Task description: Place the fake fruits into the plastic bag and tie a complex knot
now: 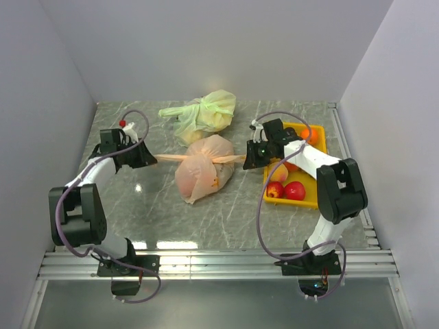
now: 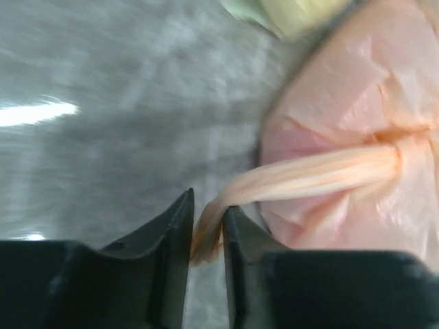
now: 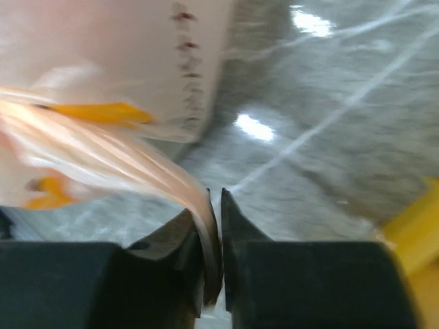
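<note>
Behind the main action, toward the back wall, a pale yellow-green knotted bag (image 1: 202, 115) sat on the grey marble table (image 1: 137, 205). It was right beside the plastic bag (image 1: 204, 171), maybe touching it, couldn't really tell. Off to the right was a yellow tray (image 1: 305, 203) with fake fruits in it: two red apples (image 1: 295, 190) at the near end, a peachy one (image 1: 279, 171) and an orange (image 1: 315, 135) in the far corner. The right arm's wrist hung over the tray and hid a chunk of it.

The plastic bag lay mid-table between the arms. It was peach-orange, bulging, crinkly, and see-through enough to show orange shapes inside. Its handles were pulled out sideways in a nearly straight line. The left gripper (image 2: 207, 205) was pinched almost closed on the end of the left handle strip (image 2: 309, 178). The right gripper (image 3: 214, 205) was the same deal, fingers nearly touching with the right handle strip (image 3: 103, 161) squeezed between them. Both wrist views were pretty blurry.
</note>
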### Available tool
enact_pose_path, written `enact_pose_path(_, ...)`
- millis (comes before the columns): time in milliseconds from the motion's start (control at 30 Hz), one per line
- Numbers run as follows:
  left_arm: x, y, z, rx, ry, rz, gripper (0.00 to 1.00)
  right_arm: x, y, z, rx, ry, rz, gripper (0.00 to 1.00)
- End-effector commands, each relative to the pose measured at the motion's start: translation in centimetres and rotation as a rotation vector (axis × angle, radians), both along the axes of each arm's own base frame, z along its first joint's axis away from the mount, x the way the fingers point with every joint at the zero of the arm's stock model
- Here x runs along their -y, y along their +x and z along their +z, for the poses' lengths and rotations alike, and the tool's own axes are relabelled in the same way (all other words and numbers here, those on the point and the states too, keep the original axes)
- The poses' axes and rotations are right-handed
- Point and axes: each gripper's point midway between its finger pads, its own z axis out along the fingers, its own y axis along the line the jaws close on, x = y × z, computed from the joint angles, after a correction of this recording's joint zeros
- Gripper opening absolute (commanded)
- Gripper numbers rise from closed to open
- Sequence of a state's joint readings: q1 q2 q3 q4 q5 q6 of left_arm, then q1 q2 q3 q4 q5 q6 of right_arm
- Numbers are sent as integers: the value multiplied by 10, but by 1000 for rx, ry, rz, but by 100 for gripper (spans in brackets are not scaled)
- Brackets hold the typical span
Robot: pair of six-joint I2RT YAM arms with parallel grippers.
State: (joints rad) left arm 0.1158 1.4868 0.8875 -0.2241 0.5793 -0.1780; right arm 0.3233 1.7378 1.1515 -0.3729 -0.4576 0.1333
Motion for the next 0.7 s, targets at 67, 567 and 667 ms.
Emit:
enact_pose_path(67, -42, 42, 67, 243, 152, 51, 55, 31, 17, 34, 90, -87, -43, 65)
enact_pose_path(567, -39, -18, 163, 256, 202, 72, 99, 43, -43, 154, 307, 67, 88, 94)
enact_pose_path(667, -42, -35, 165, 253, 242, 80, 99, 53, -55, 151, 310, 71, 76, 95)
